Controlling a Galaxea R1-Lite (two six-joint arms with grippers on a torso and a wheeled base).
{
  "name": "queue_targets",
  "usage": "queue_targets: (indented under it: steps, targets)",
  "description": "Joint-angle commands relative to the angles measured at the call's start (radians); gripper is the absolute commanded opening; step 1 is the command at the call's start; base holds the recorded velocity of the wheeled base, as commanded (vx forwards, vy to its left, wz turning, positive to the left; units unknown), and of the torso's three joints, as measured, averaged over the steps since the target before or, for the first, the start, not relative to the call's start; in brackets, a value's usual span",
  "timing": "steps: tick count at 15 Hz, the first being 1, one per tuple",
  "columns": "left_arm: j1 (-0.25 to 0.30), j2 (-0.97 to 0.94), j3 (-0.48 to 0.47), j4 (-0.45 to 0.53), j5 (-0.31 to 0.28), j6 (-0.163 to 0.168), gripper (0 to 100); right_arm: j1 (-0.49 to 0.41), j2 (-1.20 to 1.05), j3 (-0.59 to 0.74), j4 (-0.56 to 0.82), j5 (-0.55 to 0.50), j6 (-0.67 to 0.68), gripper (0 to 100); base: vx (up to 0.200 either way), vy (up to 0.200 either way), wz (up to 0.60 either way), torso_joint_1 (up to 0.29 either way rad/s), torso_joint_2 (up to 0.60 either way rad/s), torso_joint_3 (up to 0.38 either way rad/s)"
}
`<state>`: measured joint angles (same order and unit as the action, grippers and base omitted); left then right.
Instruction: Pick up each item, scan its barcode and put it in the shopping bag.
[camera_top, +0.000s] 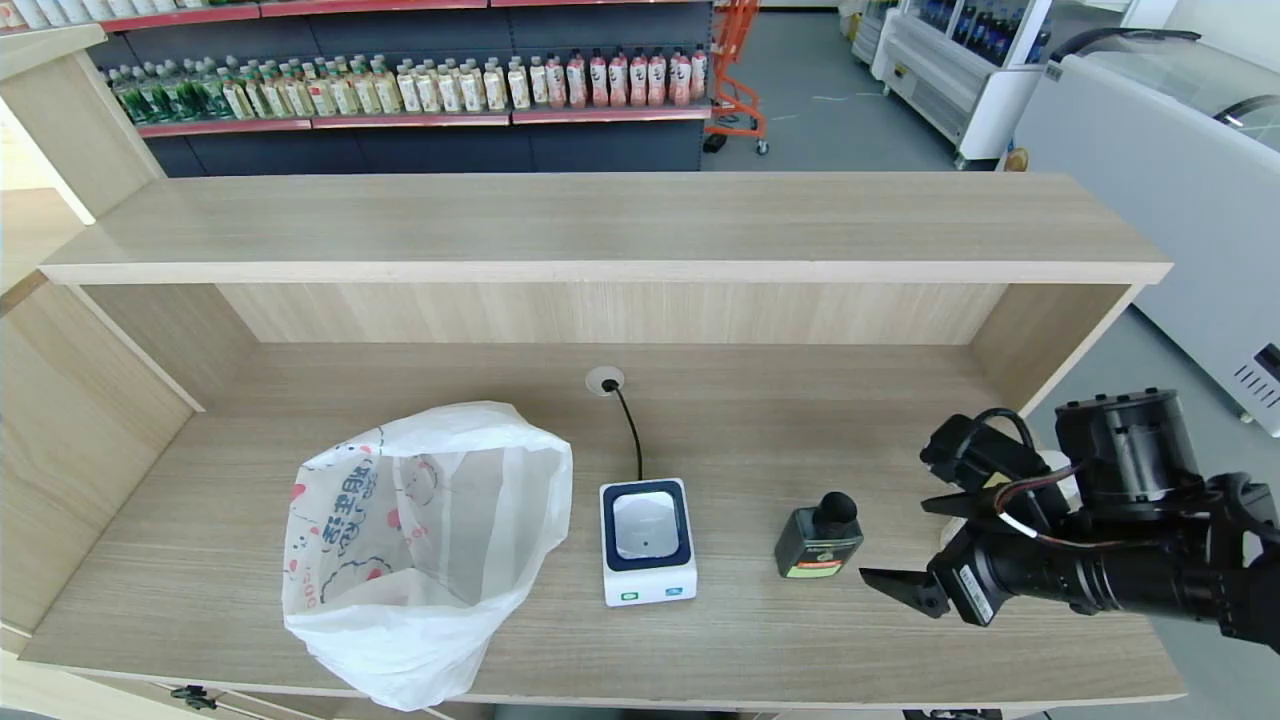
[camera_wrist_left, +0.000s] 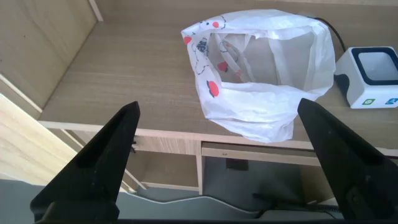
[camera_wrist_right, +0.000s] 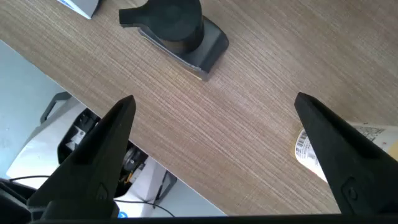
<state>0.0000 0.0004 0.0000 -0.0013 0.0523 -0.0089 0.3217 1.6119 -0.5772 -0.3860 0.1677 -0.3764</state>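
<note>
- One claw, the left claw (camera_wrist_left: 217, 168), is hanging released, with its two dark fingers (camera_wrist_left: 93, 165) spread wide, in front of the worktop's (camera_top: 800, 640) front edge and just before the bag.
- On the left part of the worktop the white shopping bag (camera_top: 420, 540) is standing upright, with its mouth gaping open and red and blue print showing on the plastic.
- Just beside the bag, to its right, the white scanner (camera_top: 647, 540) is sitting with its dark-framed window facing up. A black cable (camera_top: 632, 430) is running from it to a round hole at the back of the worktop.
- Near the scanner, further right, a dark bottle (camera_top: 818, 540) with a black cap is standing apart from everything else.
- Beside the bottle, the right claw (camera_top: 925, 545) is hovering over the worktop, released and grasping nothing, with its fingers wide apart.
- At the far right a white item (camera_wrist_right: 311, 149) with a barcode label is peeking out next to one finger, mostly hidden by the arm.
</note>
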Motion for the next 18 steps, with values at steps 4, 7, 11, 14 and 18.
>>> queue_targets:
  steps: [4, 7, 11, 14, 18]
  targets:
    - [0.0, 0.0, 0.0, 0.0, 0.001, 0.0, 100, 0.019, 0.108, 0.03, -0.134, 0.009, -0.026, 100, 0.0, 0.0, 0.0, 0.0, 0.0, 0.0]
    - [0.0, 0.0, 0.0, 0.0, 0.0, 0.0, 100, 0.017, 0.18, 0.025, -0.228, 0.09, -0.076, 100, 0.0, 0.0, 0.0, 0.0, 0.0, 0.0]
    - [0.0, 0.0, 0.0, 0.0, 0.001, 0.0, 100, 0.033, 0.266, 0.01, -0.327, 0.112, -0.124, 100, 0.0, 0.0, 0.0, 0.0, 0.0, 0.0]
    - [0.0, 0.0, 0.0, 0.0, 0.0, 0.0, 100, 0.048, 0.318, -0.016, -0.369, 0.144, -0.125, 100, 0.0, 0.0, 0.0, 0.0, 0.0, 0.0]
    - [0.0, 0.0, 0.0, 0.0, 0.001, 0.0, 100, 0.062, 0.385, -0.058, -0.412, 0.161, -0.127, 100, 0.0, 0.0, 0.0, 0.0, 0.0, 0.0]
